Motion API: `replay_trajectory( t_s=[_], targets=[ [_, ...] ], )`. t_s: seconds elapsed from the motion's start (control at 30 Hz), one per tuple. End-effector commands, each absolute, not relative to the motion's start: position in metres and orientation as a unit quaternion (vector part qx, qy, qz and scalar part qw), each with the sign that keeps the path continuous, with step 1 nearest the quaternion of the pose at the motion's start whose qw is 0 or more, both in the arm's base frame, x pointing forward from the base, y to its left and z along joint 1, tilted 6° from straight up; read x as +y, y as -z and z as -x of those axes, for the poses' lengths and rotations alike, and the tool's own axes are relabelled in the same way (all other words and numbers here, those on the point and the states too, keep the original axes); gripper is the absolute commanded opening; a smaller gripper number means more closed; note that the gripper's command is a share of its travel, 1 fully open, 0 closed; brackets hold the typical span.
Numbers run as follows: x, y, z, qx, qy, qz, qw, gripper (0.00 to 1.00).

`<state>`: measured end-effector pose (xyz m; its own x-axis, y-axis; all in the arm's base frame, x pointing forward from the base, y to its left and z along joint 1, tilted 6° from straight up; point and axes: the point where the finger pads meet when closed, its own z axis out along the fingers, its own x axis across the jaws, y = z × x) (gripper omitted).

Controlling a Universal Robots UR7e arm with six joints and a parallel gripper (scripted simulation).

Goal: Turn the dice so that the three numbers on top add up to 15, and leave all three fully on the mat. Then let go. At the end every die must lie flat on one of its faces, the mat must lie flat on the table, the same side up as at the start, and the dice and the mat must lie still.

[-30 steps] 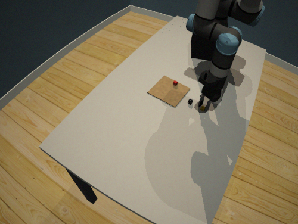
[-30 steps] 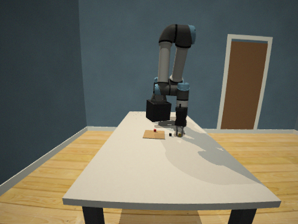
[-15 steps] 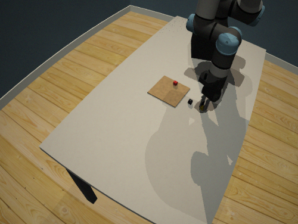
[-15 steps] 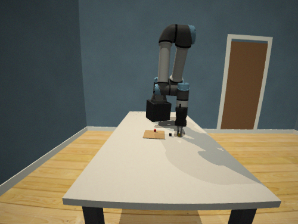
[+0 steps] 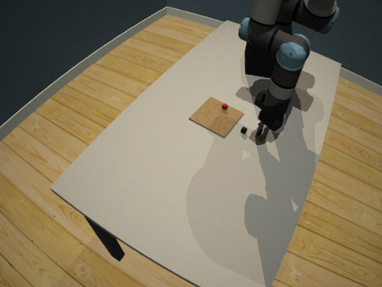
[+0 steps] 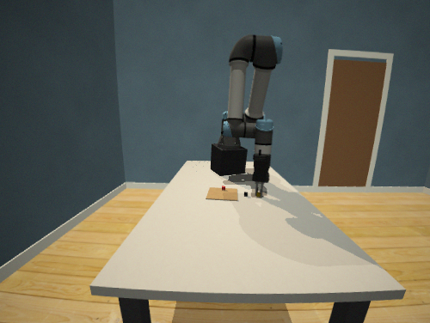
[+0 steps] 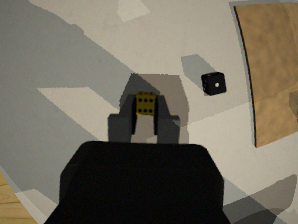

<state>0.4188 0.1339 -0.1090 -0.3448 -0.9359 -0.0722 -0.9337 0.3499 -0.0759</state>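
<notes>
My gripper (image 7: 145, 107) is down at the table, to the right of the mat, and is shut on a yellow die (image 7: 145, 103) with dark pips; the die also shows between the fingers in the top view (image 5: 260, 137). A black die (image 5: 244, 130) lies on the table between the gripper and the mat, off the mat; in the wrist view (image 7: 213, 83) it shows one light pip. A red die (image 5: 224, 105) sits on the brown square mat (image 5: 216, 116) near the middle of its far edge. In the exterior view the gripper (image 6: 258, 192) stands right of the mat (image 6: 222, 194).
The arm's black base box (image 6: 228, 159) stands at the far end of the table behind the mat. The table's right edge runs a short way beyond the gripper.
</notes>
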Motion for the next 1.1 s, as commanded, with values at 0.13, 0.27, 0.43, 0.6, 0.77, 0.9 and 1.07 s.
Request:
replay_trajectory(
  t_s=[0.13, 0.27, 0.43, 0.6, 0.77, 0.9, 1.07],
  targets=[
    [0.135, 0.109, -0.420, 0.820, 0.011, 0.571, 0.052, 0.34],
    [0.135, 0.109, -0.420, 0.820, 0.011, 0.571, 0.052, 0.34],
    [0.135, 0.105, -0.420, 0.820, 0.011, 0.571, 0.052, 0.34],
    [0.134, 0.100, -0.419, 0.820, 0.011, 0.571, 0.052, 0.34],
    [0.134, 0.087, -0.418, 0.820, 0.011, 0.571, 0.052, 0.34],
    [0.133, 0.072, -0.417, 0.820, 0.011, 0.571, 0.052, 0.34],
    [0.132, 0.053, -0.415, 0.820, 0.011, 0.571, 0.052, 0.34]
  ],
)
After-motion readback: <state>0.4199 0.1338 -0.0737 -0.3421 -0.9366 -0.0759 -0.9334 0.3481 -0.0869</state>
